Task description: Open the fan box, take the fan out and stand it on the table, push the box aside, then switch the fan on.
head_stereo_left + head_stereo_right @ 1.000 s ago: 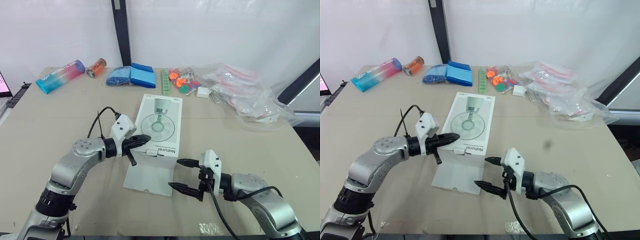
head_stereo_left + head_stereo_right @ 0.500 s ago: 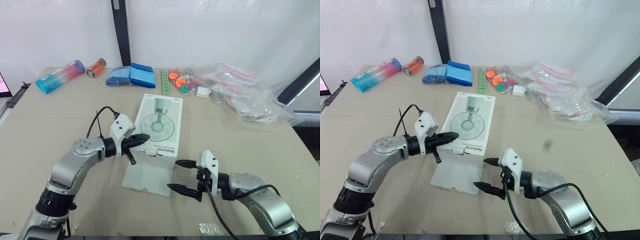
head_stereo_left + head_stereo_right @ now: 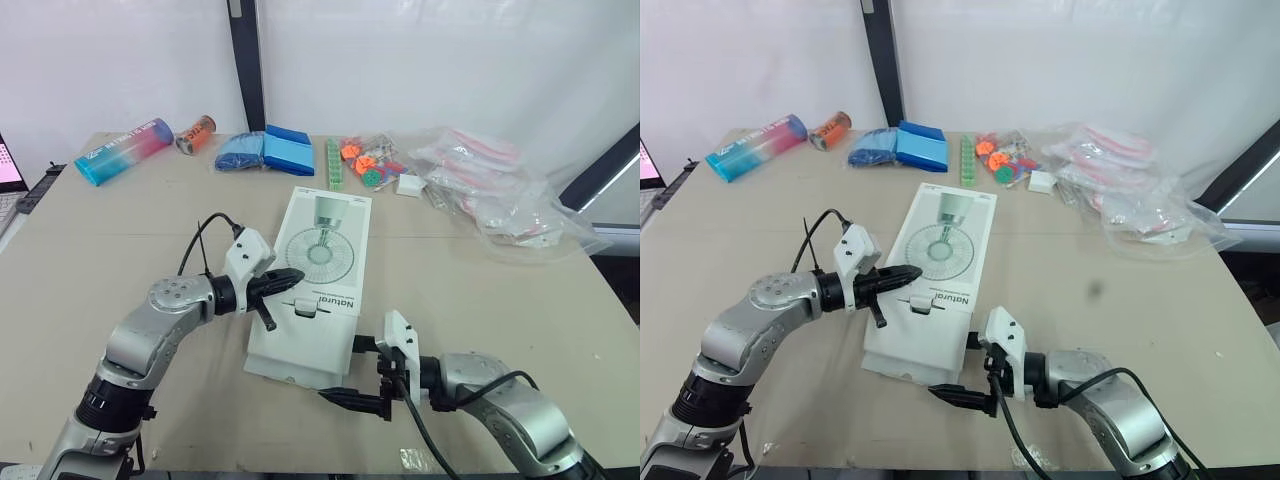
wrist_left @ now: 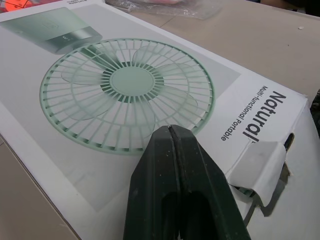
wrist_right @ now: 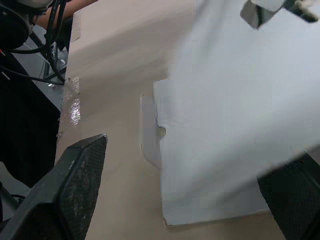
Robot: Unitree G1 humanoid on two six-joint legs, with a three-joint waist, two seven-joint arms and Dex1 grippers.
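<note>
While the fan box (image 3: 325, 255) lies flat in the middle of the desk (image 3: 120, 230), printed face up, its front flap (image 3: 300, 345) is already out and reaches toward the robot, so the opening step is in hand and the fan is presumably inside. The left hand (image 3: 285, 279), fingers pressed together, rests on the near edge of the box top beside the small tab. The right hand (image 3: 360, 372) is spread wide at the flap's near right corner, one finger on each side of it; whether either one touches the card I cannot tell. The next move likely calls for closing on that corner and folding the flap well back, with the left hand steadying the box.
</note>
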